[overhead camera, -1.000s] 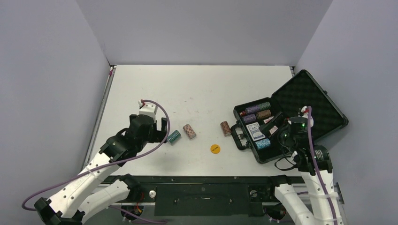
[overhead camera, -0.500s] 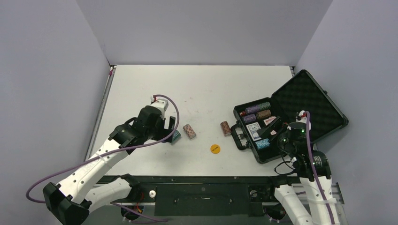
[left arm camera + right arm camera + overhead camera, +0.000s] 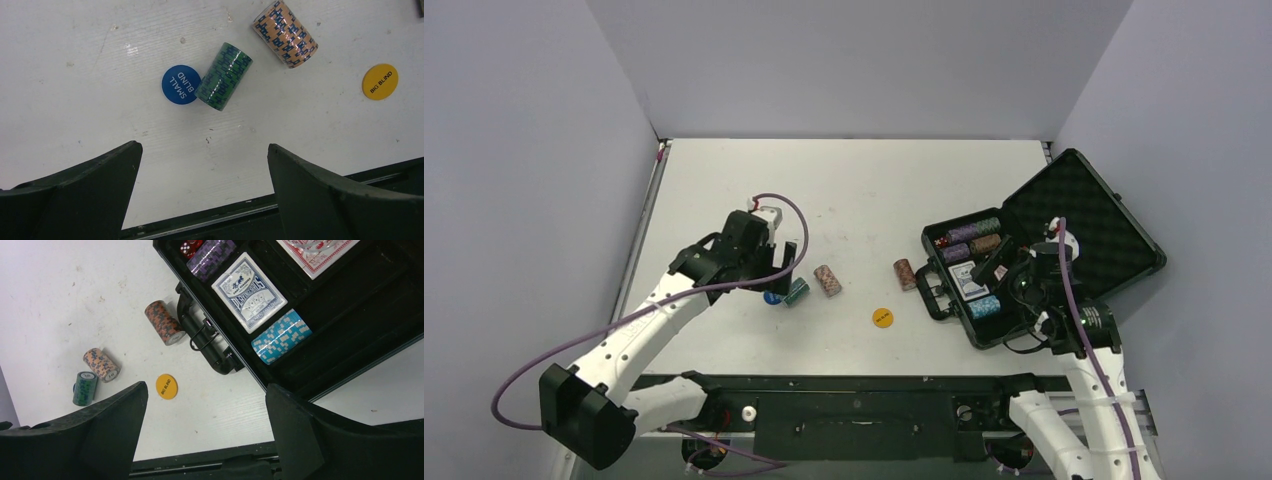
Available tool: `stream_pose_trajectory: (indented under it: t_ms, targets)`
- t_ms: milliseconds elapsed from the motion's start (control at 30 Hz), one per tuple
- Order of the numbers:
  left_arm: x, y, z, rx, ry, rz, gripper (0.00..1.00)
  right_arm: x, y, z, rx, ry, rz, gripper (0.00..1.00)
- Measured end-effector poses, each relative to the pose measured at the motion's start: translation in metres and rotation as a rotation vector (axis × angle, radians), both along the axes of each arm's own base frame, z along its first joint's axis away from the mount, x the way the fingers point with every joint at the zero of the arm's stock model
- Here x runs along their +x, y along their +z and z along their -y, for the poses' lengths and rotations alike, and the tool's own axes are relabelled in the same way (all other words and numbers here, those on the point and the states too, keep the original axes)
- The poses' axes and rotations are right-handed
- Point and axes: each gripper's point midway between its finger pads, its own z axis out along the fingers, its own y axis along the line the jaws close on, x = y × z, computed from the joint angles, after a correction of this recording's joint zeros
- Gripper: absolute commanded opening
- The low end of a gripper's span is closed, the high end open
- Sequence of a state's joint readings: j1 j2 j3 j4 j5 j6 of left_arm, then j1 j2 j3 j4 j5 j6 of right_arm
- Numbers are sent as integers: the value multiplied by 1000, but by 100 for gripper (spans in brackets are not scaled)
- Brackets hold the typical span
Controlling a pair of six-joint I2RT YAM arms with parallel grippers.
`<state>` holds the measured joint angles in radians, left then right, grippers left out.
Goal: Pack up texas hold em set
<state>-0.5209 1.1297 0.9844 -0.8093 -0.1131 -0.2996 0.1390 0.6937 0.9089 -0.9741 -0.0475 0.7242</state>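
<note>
Left gripper [image 3: 202, 147] jaws were spread and empty above the green chip roll [image 3: 223, 76], which lay on its side touching the blue small-blind disc [image 3: 181, 84], well apart from the open case [image 3: 1079, 210]. Right gripper [image 3: 206, 387] was also spread and empty over the case tray. Best bet: drop straight and straddle the roll's round sides, clear of the disc. Against half a second earlier, the left wrist had pulled back, uncovering the disc.

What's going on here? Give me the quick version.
Packing is under way. The open black case already holds a light blue chip stack, a card deck and red dice. The left gripper hovers open over the green chip stack next to the blue disc. The right gripper hangs open and empty by the case. An orange stack, a brown stack and the yellow disc lie out on the table.
</note>
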Motion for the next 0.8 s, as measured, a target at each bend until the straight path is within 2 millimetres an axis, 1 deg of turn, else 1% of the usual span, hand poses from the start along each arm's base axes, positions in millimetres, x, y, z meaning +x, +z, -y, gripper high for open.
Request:
stream_pose_trajectory:
  t_ms: [133, 367, 533, 600, 800]
  targets:
    - [0, -4, 2, 4, -18, -16, 96, 5, 0, -3, 5, 19, 4, 84]
    - [0, -33, 6, 53, -44, -116, 97, 8, 2, -3, -19, 46, 23, 84]
    - [-2, -41, 6, 65, -66, -136, 99, 7, 2, -1, -47, 71, 24, 85]
    - [0, -44, 7, 67, -73, -142, 94, 6, 2, -1, -52, 76, 26, 84]
    - [3, -66, 14, 82, -104, -202, 89, 4, 2, -2, -44, 83, 38, 84]
